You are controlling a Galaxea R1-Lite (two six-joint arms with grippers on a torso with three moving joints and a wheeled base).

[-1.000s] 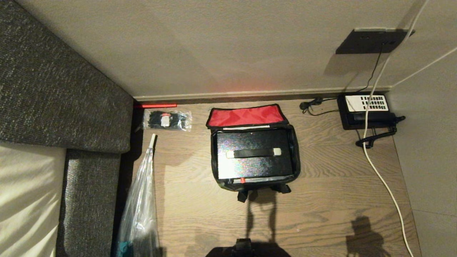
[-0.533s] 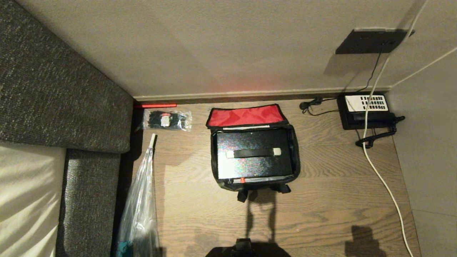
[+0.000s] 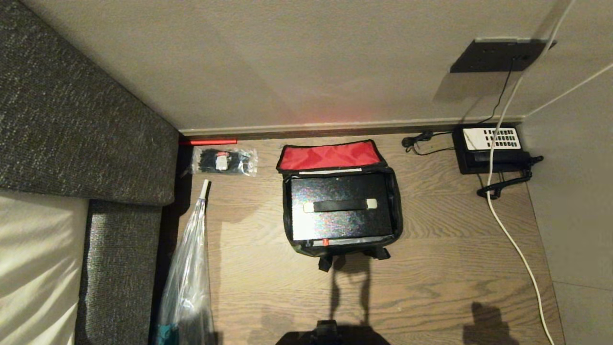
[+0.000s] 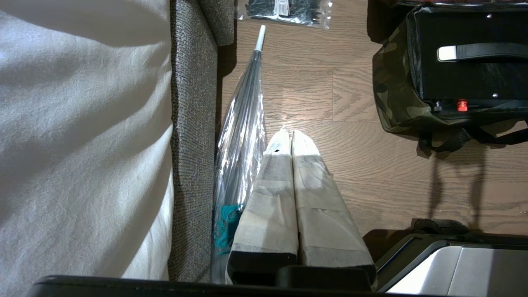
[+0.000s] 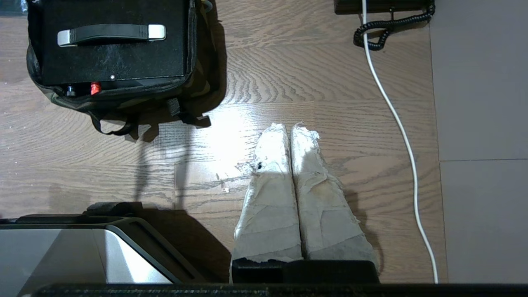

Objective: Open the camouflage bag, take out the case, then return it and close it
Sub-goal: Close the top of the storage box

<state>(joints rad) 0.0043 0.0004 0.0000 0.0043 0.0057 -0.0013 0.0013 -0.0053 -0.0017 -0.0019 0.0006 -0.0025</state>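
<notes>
Left pincer (image 4: 287, 136), tape-wrapped tips pressed together, hanging over wooden floor (image 3: 445, 268) beside clear folded umbrella (image 4: 243, 123). Boxy camouflage fabric bag (image 3: 395, 211) centre, red lid open, flat black hard case (image 3: 341, 206) inside. Right pincer (image 5: 288, 130) likewise together, empty, pointing down. No legible writing.

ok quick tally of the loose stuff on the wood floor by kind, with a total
bags: 1, the camouflage bag, lid open
cases: 1, the case, inside that bag
packets of black ties: 1
umbrellas: 1, clear
desk phones: 1
loose white cables: 1
total: 6
</notes>
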